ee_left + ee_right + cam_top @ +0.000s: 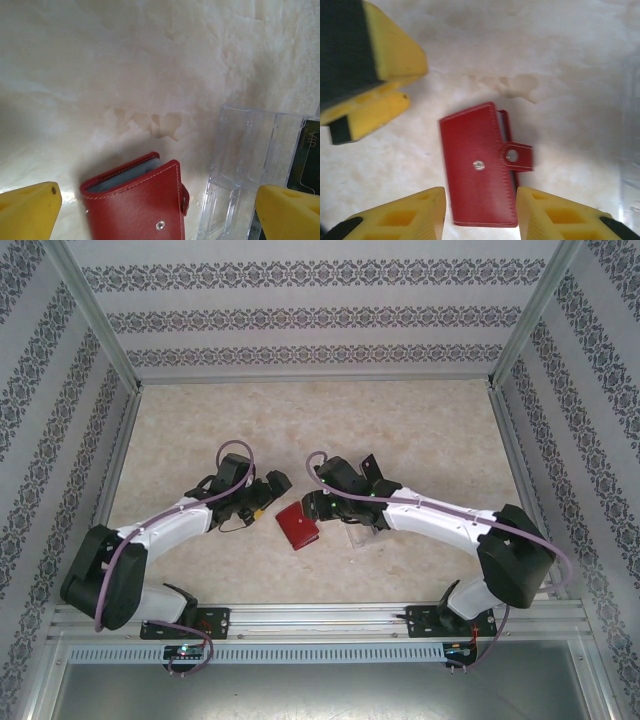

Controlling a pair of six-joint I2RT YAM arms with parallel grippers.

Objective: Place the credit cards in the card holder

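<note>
Hovering above the closed card holder (pixel 476 160) on the table (pixel 560 40), the right gripper (pixel 479 205) has its fingers partly apart, clamping nothing; the left gripper (pixel 157 195) gapes wide. Next (likely) the holder needs opening before the credit cards (pixel 307 155) go in.

Pale marbled counter (pixel 420 420) enclosed by white walls (pixel 300 300) bearing dark ornamental bands; aluminium posts (pixel 95 315) rise from its far corners.
</note>
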